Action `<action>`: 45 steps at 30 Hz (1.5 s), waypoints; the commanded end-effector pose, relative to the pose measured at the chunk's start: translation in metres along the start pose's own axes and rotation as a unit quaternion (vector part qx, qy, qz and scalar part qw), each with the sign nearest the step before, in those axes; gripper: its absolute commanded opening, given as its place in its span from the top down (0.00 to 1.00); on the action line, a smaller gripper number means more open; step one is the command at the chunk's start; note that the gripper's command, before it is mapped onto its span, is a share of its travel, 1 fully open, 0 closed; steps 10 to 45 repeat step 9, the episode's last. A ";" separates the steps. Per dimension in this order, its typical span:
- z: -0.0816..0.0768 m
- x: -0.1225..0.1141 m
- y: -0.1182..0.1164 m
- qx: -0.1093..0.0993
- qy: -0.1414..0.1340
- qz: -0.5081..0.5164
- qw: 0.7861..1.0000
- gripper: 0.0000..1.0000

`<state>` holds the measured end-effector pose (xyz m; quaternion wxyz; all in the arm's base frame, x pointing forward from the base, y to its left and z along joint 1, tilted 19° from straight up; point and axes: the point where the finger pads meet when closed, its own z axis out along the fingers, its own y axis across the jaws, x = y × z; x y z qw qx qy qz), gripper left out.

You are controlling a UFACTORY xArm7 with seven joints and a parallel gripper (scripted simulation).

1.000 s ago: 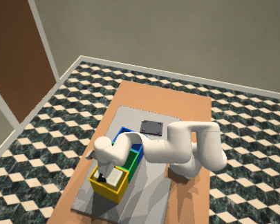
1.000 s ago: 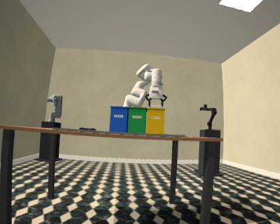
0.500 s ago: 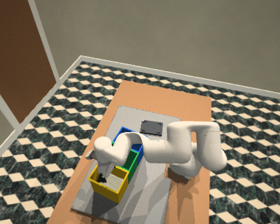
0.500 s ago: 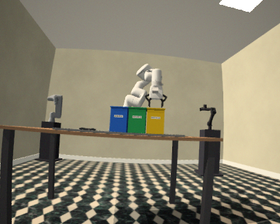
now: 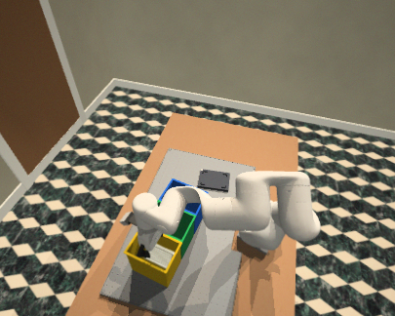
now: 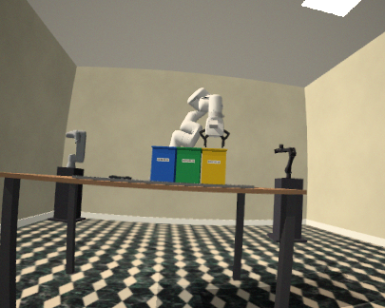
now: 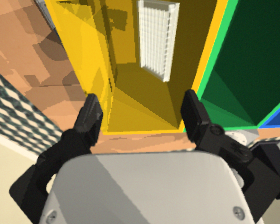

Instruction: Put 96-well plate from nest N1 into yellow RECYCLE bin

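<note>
The white 96-well plate (image 7: 158, 37) is inside the yellow bin (image 7: 141, 70), down between its walls and apart from my fingers. It also shows as a pale shape in the yellow bin in the top view (image 5: 162, 255). My gripper (image 7: 141, 101) (image 6: 214, 139) is open and empty, just above the yellow bin's mouth. The yellow bin (image 6: 213, 165) stands upright at the right end of the row. The dark plate nest N1 (image 5: 214, 179) lies empty on the grey mat.
The green bin (image 6: 188, 165) and the blue bin (image 6: 163, 163) stand upright beside the yellow one, touching in a row. In the wrist view the green bin (image 7: 246, 65) is right of the yellow one. Two other robot arms flank the table.
</note>
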<state>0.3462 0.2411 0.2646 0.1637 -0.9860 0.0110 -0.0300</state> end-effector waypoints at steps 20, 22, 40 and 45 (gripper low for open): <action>-0.017 0.001 0.000 0.001 0.002 0.000 1.000 0.00; -0.017 0.001 0.000 0.001 0.002 0.000 1.000 0.00; -0.017 0.001 0.000 0.001 0.002 0.000 1.000 0.00; -0.017 0.001 0.000 0.001 0.002 0.000 1.000 0.00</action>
